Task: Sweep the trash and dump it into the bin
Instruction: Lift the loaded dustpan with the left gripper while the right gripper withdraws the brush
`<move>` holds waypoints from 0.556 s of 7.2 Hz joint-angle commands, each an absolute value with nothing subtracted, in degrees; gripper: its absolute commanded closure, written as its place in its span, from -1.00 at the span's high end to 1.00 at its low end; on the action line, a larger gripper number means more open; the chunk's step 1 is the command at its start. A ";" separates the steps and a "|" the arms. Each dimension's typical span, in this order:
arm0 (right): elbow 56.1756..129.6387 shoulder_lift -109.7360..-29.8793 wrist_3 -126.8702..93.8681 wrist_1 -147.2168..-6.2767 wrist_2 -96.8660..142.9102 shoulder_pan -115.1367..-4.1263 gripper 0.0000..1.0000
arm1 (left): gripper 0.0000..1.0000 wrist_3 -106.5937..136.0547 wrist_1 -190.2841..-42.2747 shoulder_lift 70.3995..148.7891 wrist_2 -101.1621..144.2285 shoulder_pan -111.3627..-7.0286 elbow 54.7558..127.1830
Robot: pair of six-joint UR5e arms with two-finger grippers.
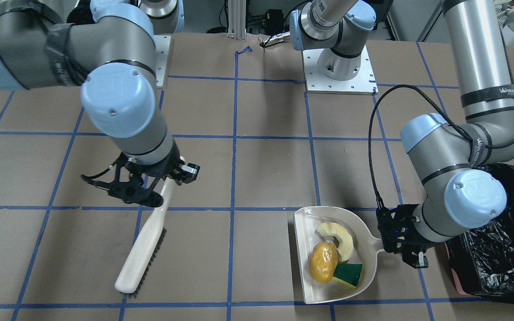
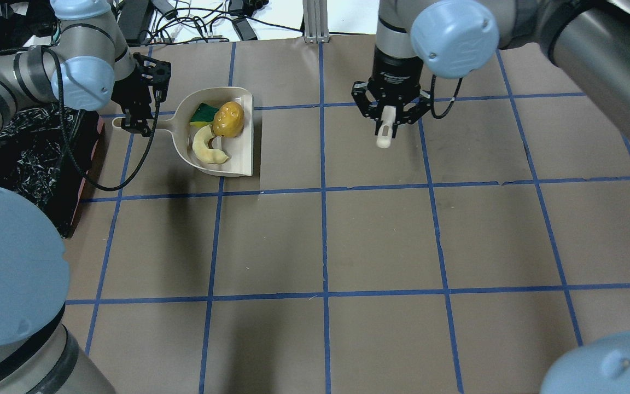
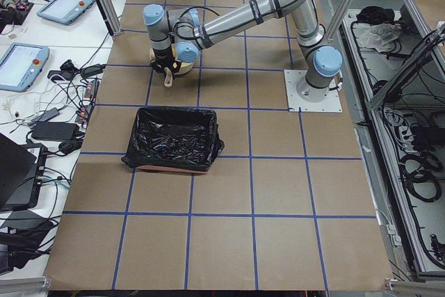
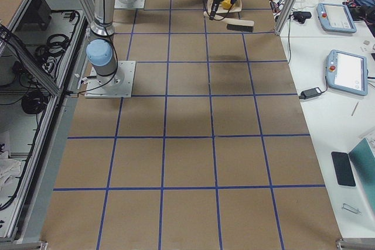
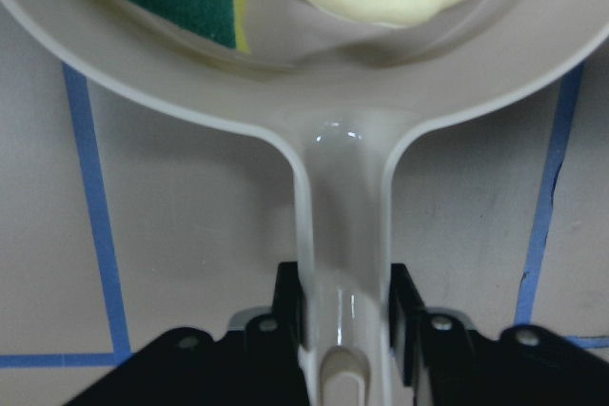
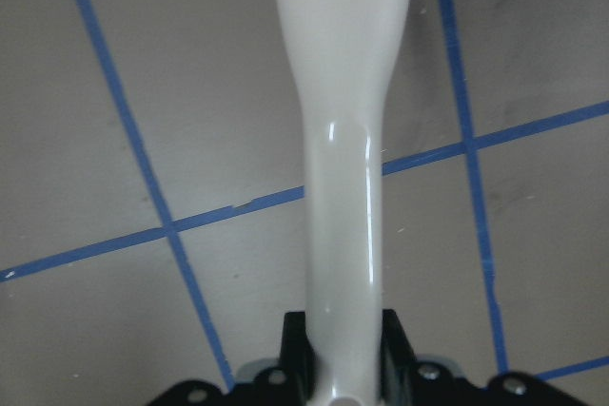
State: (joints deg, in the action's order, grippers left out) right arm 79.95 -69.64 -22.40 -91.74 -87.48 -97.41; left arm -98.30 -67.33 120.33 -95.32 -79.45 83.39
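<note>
Trash [image 1: 335, 256] gathered in one place, not yet dumped.

Starting at the left end effector [image 5: 344, 311]: clenched on the handle of the beige dustpan [image 1: 302, 249], pads [image 5: 288, 303] pressed to both sides of the neck. Keeps the pan level, probably to guard against spills through the open mouth. Inside: yellow-orange potato-like lump [image 1: 323, 263], pale cream curved piece [image 1: 341, 238], yellow-and-green sponge block [image 1: 350, 274]. Just beyond that wrist, the bin [image 1: 502, 249], black liner open upward; placed close, presumably for a short lift and tip. Cannot tell whether the pan rests on the worktop [image 1: 266, 178] or hangs just above it.

Over at the right end effector [image 6: 344, 330]: clamped on the handle of the brush [image 1: 143, 249]. Tilted, head low, bristles turned toward the pan, well apart from it. Looks parked clear of the dumping path; sweeping judged finished.

Front-facing view gives the brush's full length and bristles; overhead shows only the handle's end poking out below the fingers. Exterior left alone shows the bin whole, rectangular, pinkish base at its edge. Wrist views confirm both grips but crop most of the trash.
</note>
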 commanded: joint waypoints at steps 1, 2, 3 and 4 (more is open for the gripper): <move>83.39 -72.67 -10.00 -89.57 -88.33 -88.02 -1.00 | -1.00 -99.75 -69.16 117.79 -93.53 -75.61 83.32; 85.50 -73.12 -2.97 -89.47 -90.16 -82.85 -1.00 | -1.00 -102.71 -70.39 116.73 -93.52 -73.06 83.15; 87.34 -73.04 3.10 -89.56 -92.44 -78.01 -1.00 | -1.00 -104.05 -71.71 115.41 -93.52 -70.95 83.06; 89.97 -72.43 9.17 -90.95 -92.46 -74.83 -1.00 | -1.00 -104.41 -74.76 114.18 -93.60 -68.58 81.40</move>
State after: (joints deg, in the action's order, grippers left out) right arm 87.00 -72.78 1.36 -89.89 -91.47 -79.70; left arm -103.32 -71.82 115.75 -93.59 -71.46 82.72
